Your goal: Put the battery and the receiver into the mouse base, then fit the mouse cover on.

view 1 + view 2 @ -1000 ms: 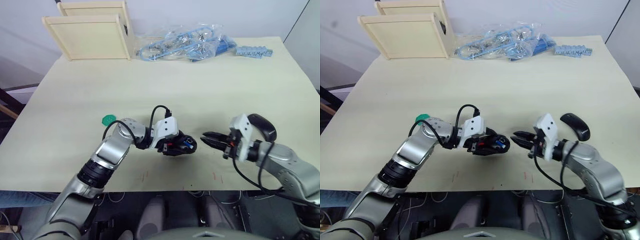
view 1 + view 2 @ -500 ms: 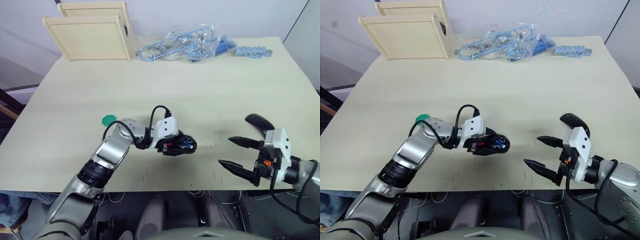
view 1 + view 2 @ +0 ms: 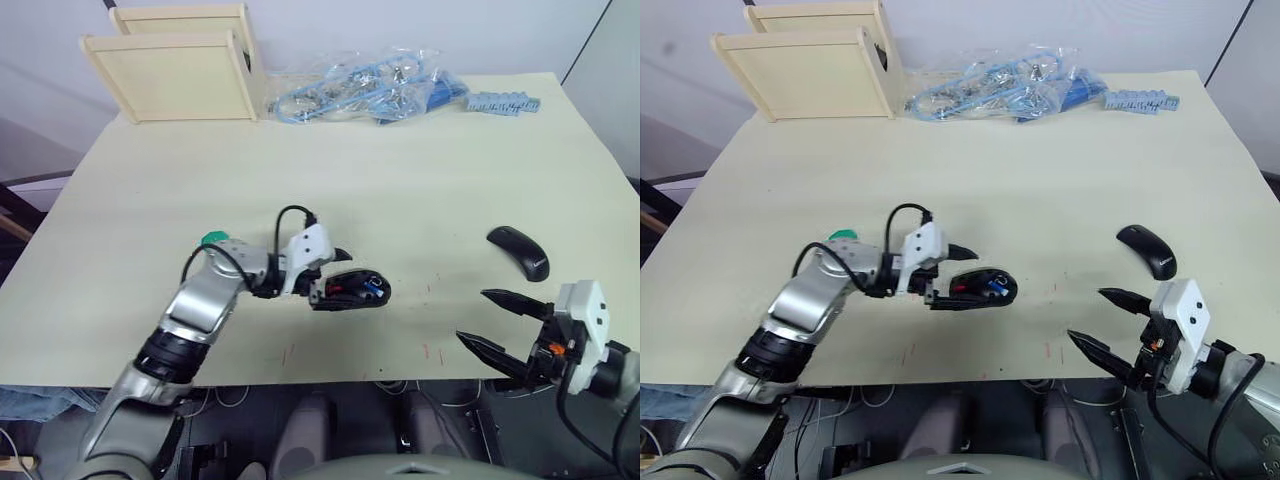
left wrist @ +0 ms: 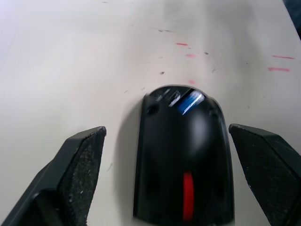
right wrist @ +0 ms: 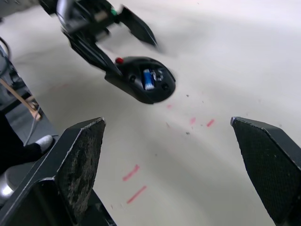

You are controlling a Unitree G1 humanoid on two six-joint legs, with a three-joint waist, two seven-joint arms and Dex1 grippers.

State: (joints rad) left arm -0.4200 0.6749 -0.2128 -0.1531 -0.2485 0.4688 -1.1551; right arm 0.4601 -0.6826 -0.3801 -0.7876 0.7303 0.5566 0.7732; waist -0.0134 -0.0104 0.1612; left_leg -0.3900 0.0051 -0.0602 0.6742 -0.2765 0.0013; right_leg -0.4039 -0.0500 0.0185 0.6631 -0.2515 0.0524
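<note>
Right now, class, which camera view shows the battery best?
The right wrist view: the battery lies face-on in the mouse base. The left wrist view shows a blue streak; the eye views, a blue speck.

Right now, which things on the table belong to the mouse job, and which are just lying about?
Job:
- mouse base, between the open left gripper fingers
- battery, blue, in the base
- mouse cover, beyond the open right gripper

Lying about:
- green disc, by the left arm
- wooden boxes
- bags of blue parts
- blue strip
</note>
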